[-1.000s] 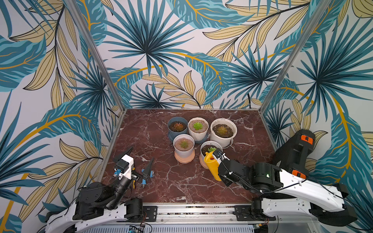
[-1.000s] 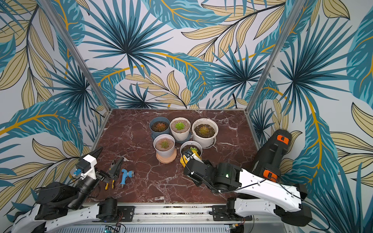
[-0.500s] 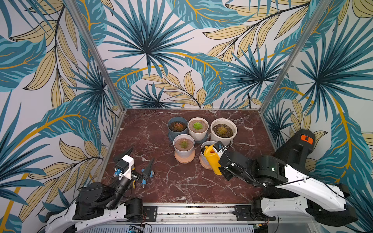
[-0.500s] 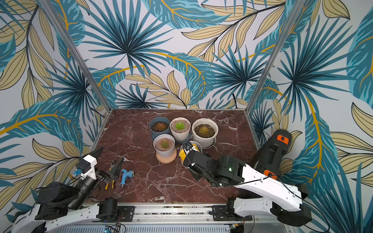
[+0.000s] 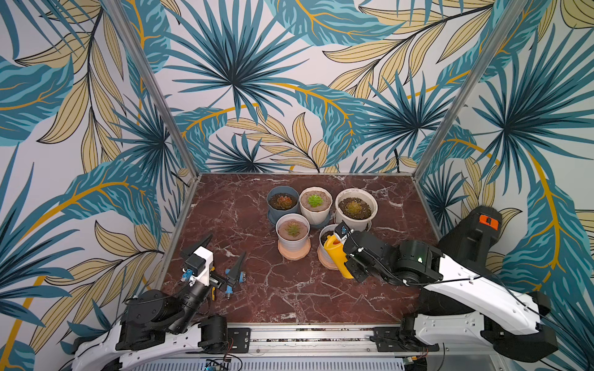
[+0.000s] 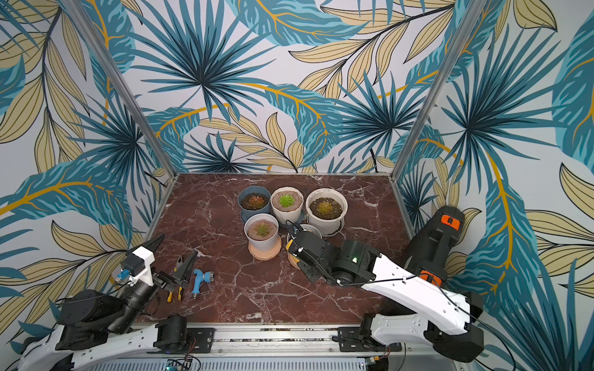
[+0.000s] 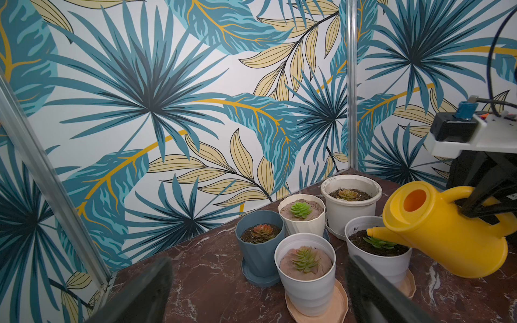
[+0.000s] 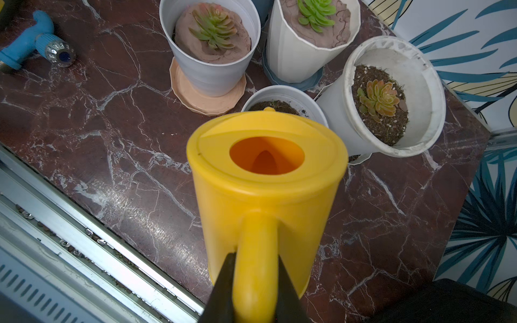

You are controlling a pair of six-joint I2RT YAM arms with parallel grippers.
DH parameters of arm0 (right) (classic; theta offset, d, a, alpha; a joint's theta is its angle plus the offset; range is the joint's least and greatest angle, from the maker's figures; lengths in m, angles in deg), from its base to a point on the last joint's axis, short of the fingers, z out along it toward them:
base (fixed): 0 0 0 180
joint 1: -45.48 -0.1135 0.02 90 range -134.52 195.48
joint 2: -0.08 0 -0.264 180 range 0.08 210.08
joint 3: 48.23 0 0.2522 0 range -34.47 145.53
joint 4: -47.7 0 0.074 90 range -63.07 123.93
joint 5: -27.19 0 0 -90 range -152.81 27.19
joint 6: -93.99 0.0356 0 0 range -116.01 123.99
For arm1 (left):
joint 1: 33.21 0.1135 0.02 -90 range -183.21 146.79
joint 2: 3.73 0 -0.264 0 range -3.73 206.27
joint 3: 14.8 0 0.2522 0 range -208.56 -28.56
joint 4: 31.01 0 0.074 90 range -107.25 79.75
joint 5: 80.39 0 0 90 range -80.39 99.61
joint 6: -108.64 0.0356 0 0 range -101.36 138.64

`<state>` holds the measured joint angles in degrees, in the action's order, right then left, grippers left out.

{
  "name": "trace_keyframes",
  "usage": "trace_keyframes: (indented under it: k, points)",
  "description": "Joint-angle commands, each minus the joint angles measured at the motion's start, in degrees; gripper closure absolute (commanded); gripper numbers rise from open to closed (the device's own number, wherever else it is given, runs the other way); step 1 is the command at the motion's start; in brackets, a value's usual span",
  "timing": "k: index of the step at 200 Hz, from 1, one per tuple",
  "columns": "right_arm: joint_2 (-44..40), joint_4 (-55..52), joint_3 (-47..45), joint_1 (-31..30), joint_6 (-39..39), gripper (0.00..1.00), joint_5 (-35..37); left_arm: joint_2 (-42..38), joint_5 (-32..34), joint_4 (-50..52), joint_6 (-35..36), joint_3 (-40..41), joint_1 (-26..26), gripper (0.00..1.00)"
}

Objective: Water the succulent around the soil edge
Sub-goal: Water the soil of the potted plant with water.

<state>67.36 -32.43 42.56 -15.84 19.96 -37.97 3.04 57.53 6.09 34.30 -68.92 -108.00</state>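
At the front of the desk, the left gripper is hovering low with its jaws spread wide and nothing between them. A blue tap fitting is lying just beside it. Across the front, the right gripper is clamping the handle of the yellow watering can and holding it clear of the desk, tipped forward. The can's spout is reaching over the rim of the near white pot, its tip over the dark soil, close above the green succulent. No water is showing. Beside that pot, another white pot is sitting on a peach saucer. Behind them, a blue pot, a faceted white pot and a large white pot are standing in a row.
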Motion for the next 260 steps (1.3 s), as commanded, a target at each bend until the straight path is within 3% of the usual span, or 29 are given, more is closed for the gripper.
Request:
trace_keyframes:
  k: [1,260]
  points:
    - [0.3,0.4,-0.4,0.8,-1.2,1.0,-0.8,0.5,-0.6,-0.7,0.2,0.5,0.3,0.0]
    - [4.3,-1.1,5.7,7.9,-7.5,1.0,-3.8,0.6,-1.4,-0.6,0.4,0.7,0.3,0.0]
